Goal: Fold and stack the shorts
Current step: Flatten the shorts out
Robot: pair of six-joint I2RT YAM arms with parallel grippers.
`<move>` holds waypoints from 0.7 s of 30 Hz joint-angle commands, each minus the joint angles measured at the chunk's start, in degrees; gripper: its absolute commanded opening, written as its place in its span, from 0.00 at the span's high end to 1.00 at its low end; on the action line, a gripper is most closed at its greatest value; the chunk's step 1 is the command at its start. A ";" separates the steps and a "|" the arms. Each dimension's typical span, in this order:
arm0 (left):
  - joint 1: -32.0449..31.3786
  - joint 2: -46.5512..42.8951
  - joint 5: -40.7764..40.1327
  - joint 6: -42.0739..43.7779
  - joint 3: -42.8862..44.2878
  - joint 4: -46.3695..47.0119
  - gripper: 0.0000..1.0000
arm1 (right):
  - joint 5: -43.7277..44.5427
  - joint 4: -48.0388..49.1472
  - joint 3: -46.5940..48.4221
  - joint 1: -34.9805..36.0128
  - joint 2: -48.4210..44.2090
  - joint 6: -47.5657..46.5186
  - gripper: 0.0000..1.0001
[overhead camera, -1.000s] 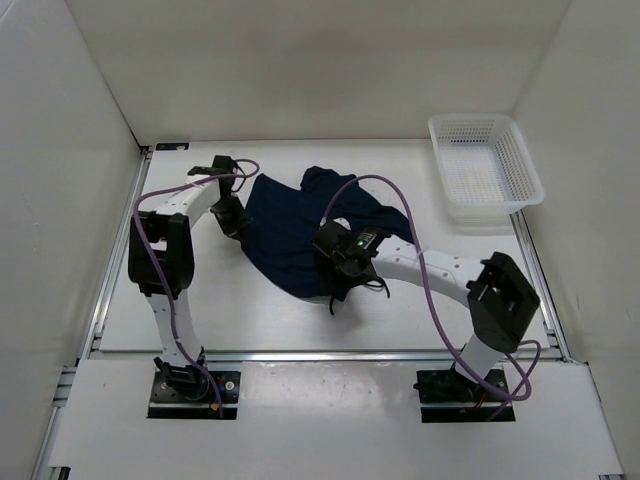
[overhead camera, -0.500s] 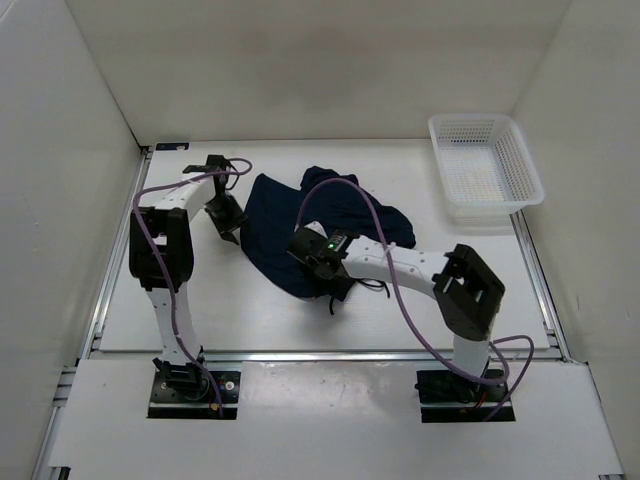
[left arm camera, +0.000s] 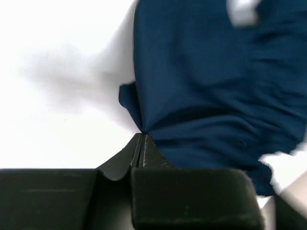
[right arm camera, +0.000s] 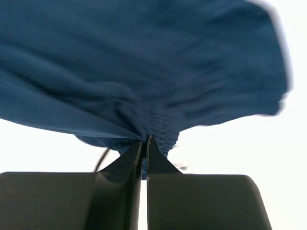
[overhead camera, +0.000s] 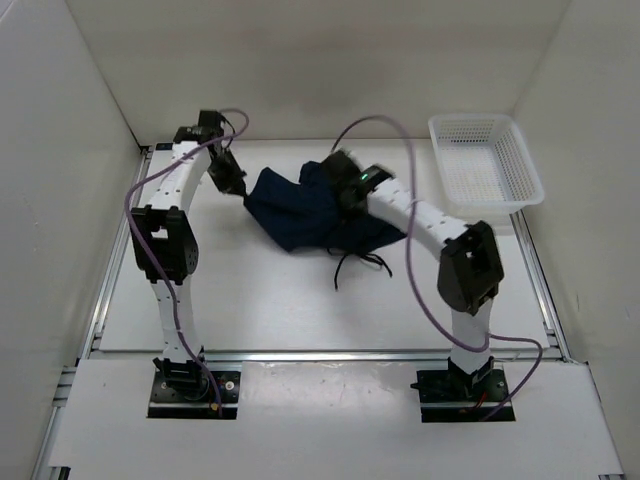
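Observation:
The dark navy shorts point(overhead camera: 300, 212) hang bunched between my two grippers over the far middle of the table, with a thin black drawstring point(overhead camera: 350, 265) trailing down toward the near side. My left gripper point(overhead camera: 240, 190) is shut on the cloth's left corner; in the left wrist view its tips point(left arm camera: 142, 136) pinch a pulled-out point of the shorts point(left arm camera: 211, 86). At the upper right of the cloth my right gripper point(overhead camera: 345, 185) is shut on it. The right wrist view shows its tips point(right arm camera: 145, 141) clamped on the gathered elastic waistband, with the shorts point(right arm camera: 144, 62) spreading beyond.
A white mesh basket point(overhead camera: 485, 170) stands at the far right corner. White walls close in the table on the left, back and right. Purple cables loop over both arms.
Both arms have swung toward the far side, drawing the shorts up and back. The right gripper went from open to shut on the waistband. The left gripper now pinches the cloth's corner.

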 commanded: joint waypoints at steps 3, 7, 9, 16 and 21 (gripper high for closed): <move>0.58 -11.24 3.04 -0.94 11.80 -3.89 0.90 | 2.99 -1.70 11.67 -9.51 -11.18 -9.53 1.00; -1.79 -19.51 3.04 -1.99 5.23 -2.66 0.90 | 2.99 0.48 2.47 -6.46 -19.53 -9.54 1.00; -3.20 -24.25 1.90 -2.52 -6.96 0.49 0.90 | 7.37 2.68 -10.17 -3.73 -25.57 -8.23 1.00; -8.57 -39.31 3.31 -5.51 -48.13 10.96 0.68 | 10.47 2.08 -41.49 4.55 -36.23 14.95 0.24; -8.04 -35.10 0.14 -4.63 -42.63 10.96 0.75 | 10.81 -1.61 -41.51 3.15 -38.69 22.98 0.06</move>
